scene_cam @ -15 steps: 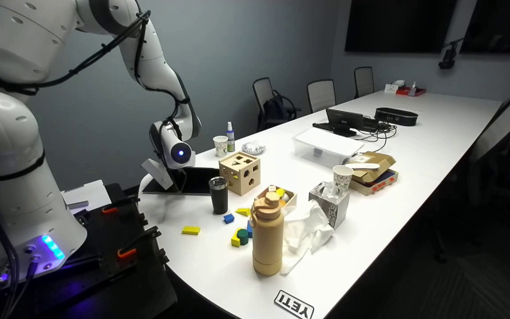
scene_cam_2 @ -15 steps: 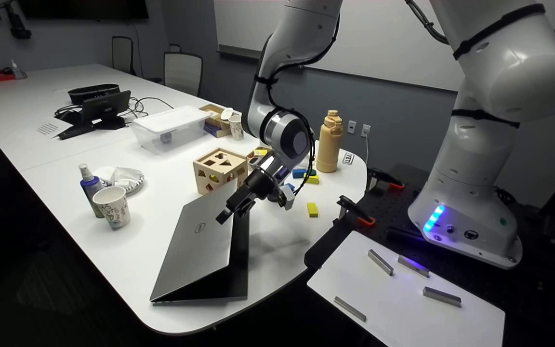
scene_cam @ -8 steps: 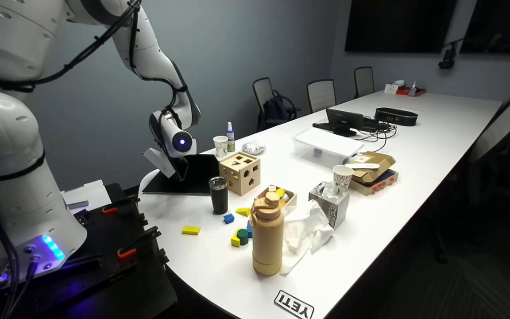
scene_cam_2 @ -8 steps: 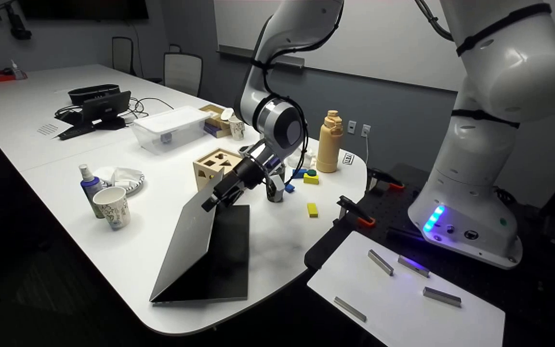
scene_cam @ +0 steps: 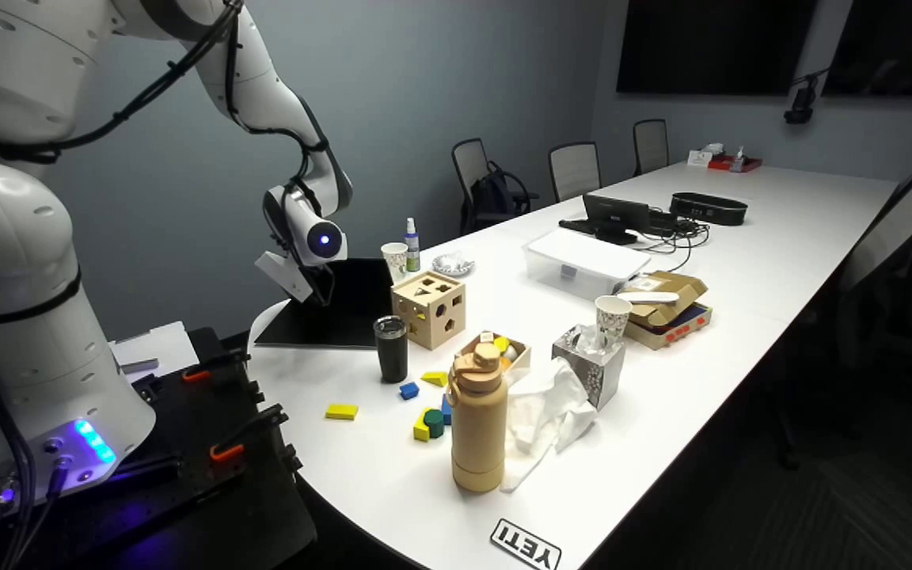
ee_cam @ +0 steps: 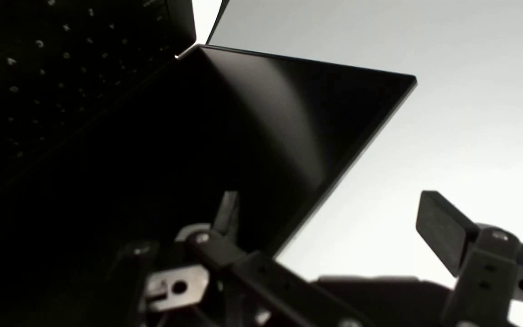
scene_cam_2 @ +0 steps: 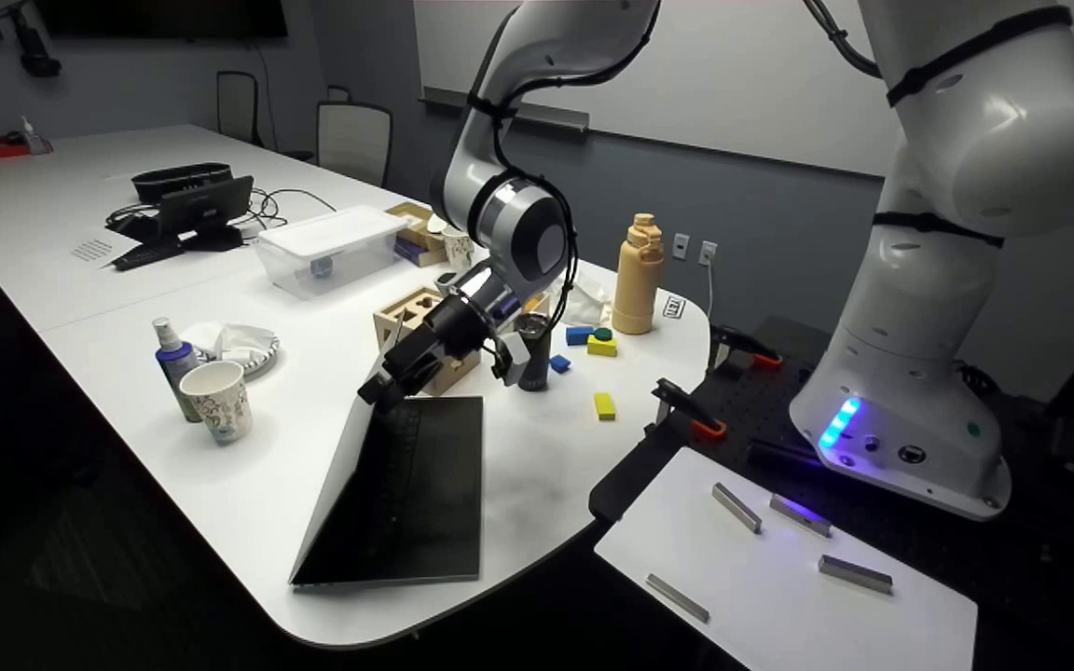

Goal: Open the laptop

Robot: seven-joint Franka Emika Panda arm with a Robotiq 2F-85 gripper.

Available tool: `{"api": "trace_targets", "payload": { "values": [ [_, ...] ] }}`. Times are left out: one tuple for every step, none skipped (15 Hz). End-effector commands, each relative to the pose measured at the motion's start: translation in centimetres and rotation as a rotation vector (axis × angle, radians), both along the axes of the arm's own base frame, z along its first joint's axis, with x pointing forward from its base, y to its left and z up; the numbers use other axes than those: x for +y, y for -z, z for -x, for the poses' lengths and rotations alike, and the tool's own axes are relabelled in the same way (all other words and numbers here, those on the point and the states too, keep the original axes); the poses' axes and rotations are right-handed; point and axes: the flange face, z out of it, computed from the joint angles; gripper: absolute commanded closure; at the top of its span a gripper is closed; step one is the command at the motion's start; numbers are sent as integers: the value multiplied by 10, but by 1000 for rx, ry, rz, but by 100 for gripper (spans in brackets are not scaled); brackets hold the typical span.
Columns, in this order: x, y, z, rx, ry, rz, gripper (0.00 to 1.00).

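Part-opened laptop (scene_cam_2: 420, 513) wants a soft push, not a pinch

In an exterior view the laptop sits at the left, on the near end of the table (scene_cam: 369, 475), with the cube (scene_cam: 431, 317) to its right and the tumbler (scene_cam: 392, 352) just in front of its right corner. Its lid (ee_cam: 284, 118) stands roughly upright, baring the screen (ee_cam: 189, 145) and the keyboard (ee_cam: 66, 68).

The wrist view shows the gripper (ee_cam: 335, 222) with its fingers (ee_cam: 443, 234) well apart: one lies over the screen, the other beyond the lid's free edge (ee_cam: 352, 159), and nothing is clamped between them. Whether the inner one touches the screen, I cannot tell.

The lid looks light, flat and stiff, so it should swing as one plate. Its glossy face is probably slick, and a fingertip may skid. The screen is the fragile part: pressure belongs close to the free edge, about midway along, not out in the middle. A steady push there, away from the keyboard, seems kinder than a hard squeeze. Slow is best, since the laptop may slide on the smooth table and the cube stands near the lid's right end.
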Motion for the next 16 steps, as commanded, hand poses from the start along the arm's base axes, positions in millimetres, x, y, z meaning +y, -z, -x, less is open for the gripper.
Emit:
{"api": "trace_targets", "payload": {
  "values": [
    [37, -20, -4, -23, -47, -49, 0],
    [42, -21, -5, -28, -55, -53, 0],
    [47, -23, -5, -34, -63, -56, 0],
    [51, -24, -7, -41, -70, -57, 0],
    [57, -26, -8, -51, -77, -62, 0],
    [60, -27, -9, -58, -82, -64, 0],
    [64, -28, -11, -64, -86, -67, 0],
    [68, -29, -13, -71, -90, -69, 0],
    [71, -30, -15, -78, -94, -74, 0],
    [74, -31, -16, -81, -96, -77, 0],
    [77, -31, -18, -85, -99, -80, 0],
    [80, -30, -19, -88, -101, -82, 0],
    [82, -30, -21, -91, -104, -86, 0],
    [85, -29, -23, -97, -109, -91, 0],
    [89, -29, -24, -101, -113, -96, 0],
    [92, -29, -26, -105, -117, -101, 0]
  ]
}}
